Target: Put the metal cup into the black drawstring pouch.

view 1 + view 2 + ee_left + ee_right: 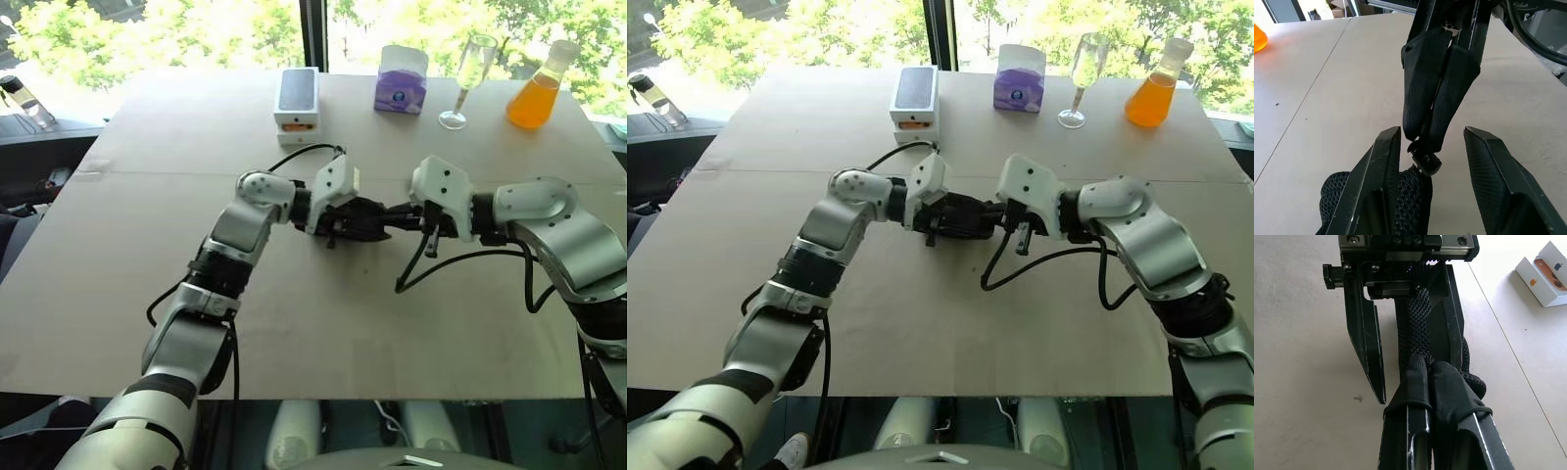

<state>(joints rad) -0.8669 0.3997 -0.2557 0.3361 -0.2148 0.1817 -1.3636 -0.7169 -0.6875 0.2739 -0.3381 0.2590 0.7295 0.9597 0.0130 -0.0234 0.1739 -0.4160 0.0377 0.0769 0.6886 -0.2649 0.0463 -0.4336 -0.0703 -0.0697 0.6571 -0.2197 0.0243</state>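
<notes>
Right now, as I read my feeds:

Pouch: the soft black mesh drawstring pouch (358, 220) hangs above the counter between my two pincers, near the middle of the surface.
Metal cup: I can't make out the steel tumbler anywhere; whether it already sits inside the pouch, I cannot tell.
Right pincer: right pincer (1431, 374) is clenched, its two black fingers pressed together on the pouch fabric or its cord, so I judge it is carrying the bag.
Left pincer: left pincer (1432, 147) stands released, fingers apart on either side of the right one's tips, with mesh bunched against one finger; it looks positioned either to let go or to spread the mouth.
Cord toggle: a small black cord lock (1425, 161) dangles just below the right fingertips.
Counter: pale tan sheet-covered counter (127, 284). Along its far edge stand a white phone box (297, 103), a purple tissue pack (401, 80), a tall clear stemmed glass (468, 78) and a flask of orange liquid (539, 90), all well apart from the pouch.
Room: windows behind show sunlit green trees.
</notes>
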